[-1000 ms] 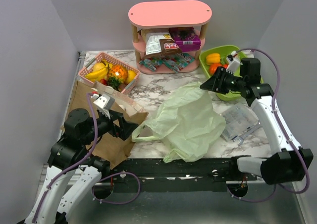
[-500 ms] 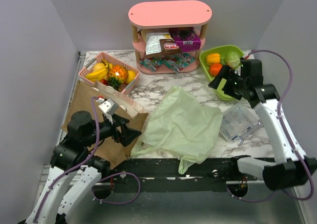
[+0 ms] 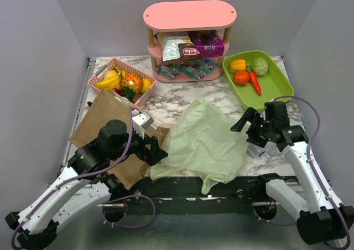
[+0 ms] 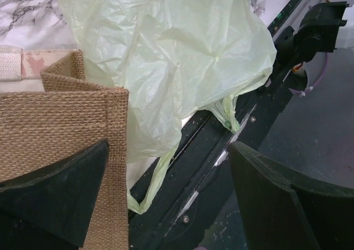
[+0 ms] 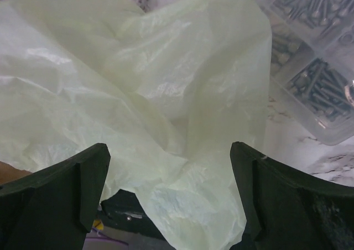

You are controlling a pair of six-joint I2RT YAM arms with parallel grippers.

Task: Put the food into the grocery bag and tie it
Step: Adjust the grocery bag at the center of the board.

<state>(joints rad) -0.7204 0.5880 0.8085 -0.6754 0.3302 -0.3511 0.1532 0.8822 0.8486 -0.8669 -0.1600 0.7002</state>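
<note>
The pale-green grocery bag (image 3: pixel 204 142) lies crumpled and flat mid-table, its near edge drooping over the table front. My left gripper (image 3: pixel 159 152) is open at the bag's near-left corner; in the left wrist view the open gripper (image 4: pixel 166 200) frames a loop handle (image 4: pixel 152 178) with nothing between the fingers. My right gripper (image 3: pixel 243 129) is open at the bag's right edge; in the right wrist view the gripper (image 5: pixel 168 194) straddles bag plastic (image 5: pixel 138 95) without pinching it. Food: carrot (image 3: pixel 255 83), tomato (image 3: pixel 241 77) and pepper (image 3: pixel 238 65) in the green tray (image 3: pixel 279 84); snack pack (image 3: pixel 177 48) and purple box (image 3: pixel 207 42) on the shelf.
A brown woven bag (image 3: pixel 102 120) lies flat under my left arm, and its burlap edge (image 4: pixel 61 123) shows in the left wrist view. A pink basket (image 3: pixel 120 81) of fruit sits back left. A clear box of screws (image 5: pixel 315 67) lies right of the grocery bag. The pink shelf (image 3: pixel 189 15) stands at the back.
My right gripper has opened and come back from the green tray to the bag's right edge. The bag has slumped flatter. My left arm has swung right to the bag's near-left corner.
</note>
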